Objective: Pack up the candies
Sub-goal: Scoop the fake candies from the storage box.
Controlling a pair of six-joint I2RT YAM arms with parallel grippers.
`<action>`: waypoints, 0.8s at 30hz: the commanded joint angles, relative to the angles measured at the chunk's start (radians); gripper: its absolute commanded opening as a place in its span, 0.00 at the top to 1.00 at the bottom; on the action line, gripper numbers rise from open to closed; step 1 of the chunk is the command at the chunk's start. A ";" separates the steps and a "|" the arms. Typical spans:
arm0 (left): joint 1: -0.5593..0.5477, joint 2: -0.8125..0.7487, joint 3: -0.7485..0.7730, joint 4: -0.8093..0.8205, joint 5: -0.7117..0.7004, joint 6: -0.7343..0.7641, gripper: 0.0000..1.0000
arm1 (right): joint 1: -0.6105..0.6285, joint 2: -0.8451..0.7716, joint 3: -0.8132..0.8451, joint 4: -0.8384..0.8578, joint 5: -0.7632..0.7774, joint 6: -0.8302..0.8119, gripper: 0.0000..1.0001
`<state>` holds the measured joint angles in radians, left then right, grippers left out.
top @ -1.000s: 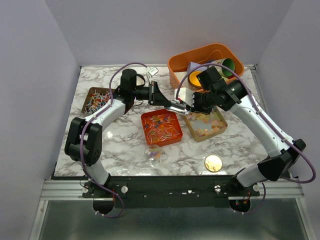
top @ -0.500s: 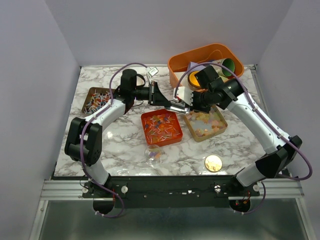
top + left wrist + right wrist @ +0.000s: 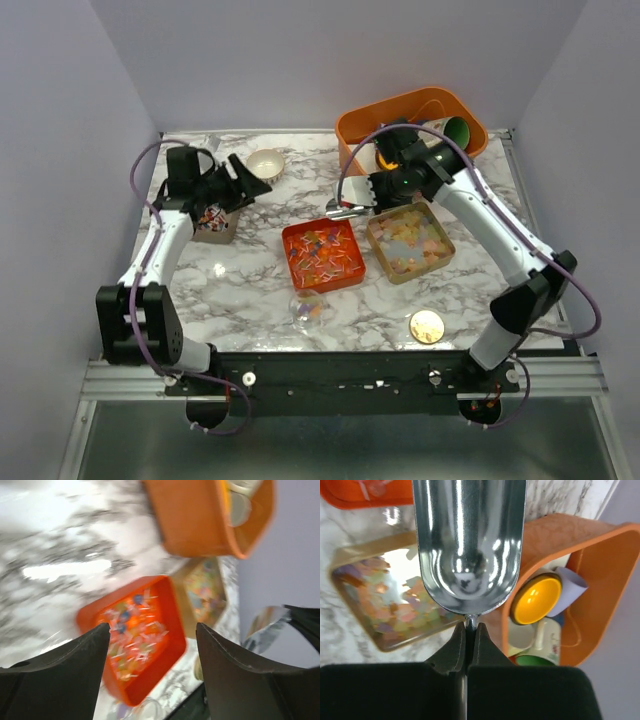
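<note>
Right gripper point(image 3: 470, 630) clamped on empty metal scoop point(image 3: 469, 540) by its thin handle; left gripper point(image 3: 152, 630) wide apart, empty. Candies point(image 3: 322, 252) sit in red tray point(image 3: 286, 240) and tan tray point(image 3: 424, 264). Scoop could twist when digging, spilling candies.

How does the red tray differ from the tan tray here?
The red tray is bright orange-red; the tan tray is dull beige. The red tray holds bright wrapped candies; the tan tray holds pale pastel gummies. The red tray lies nearer the arms, the tan tray farther back and right. Both are square, open and filled.
</note>
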<state>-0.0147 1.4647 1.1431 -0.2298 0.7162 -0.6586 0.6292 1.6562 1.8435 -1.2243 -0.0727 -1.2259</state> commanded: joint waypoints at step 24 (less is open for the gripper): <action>-0.025 -0.116 -0.629 0.173 -0.167 -0.294 1.00 | 0.164 0.392 -0.235 0.652 0.754 -0.989 0.99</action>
<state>-0.0147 1.3098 0.5259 -0.1524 0.5091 -0.8978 0.7643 2.0533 1.7153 -0.7021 0.5594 -1.9633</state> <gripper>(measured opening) 0.005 0.047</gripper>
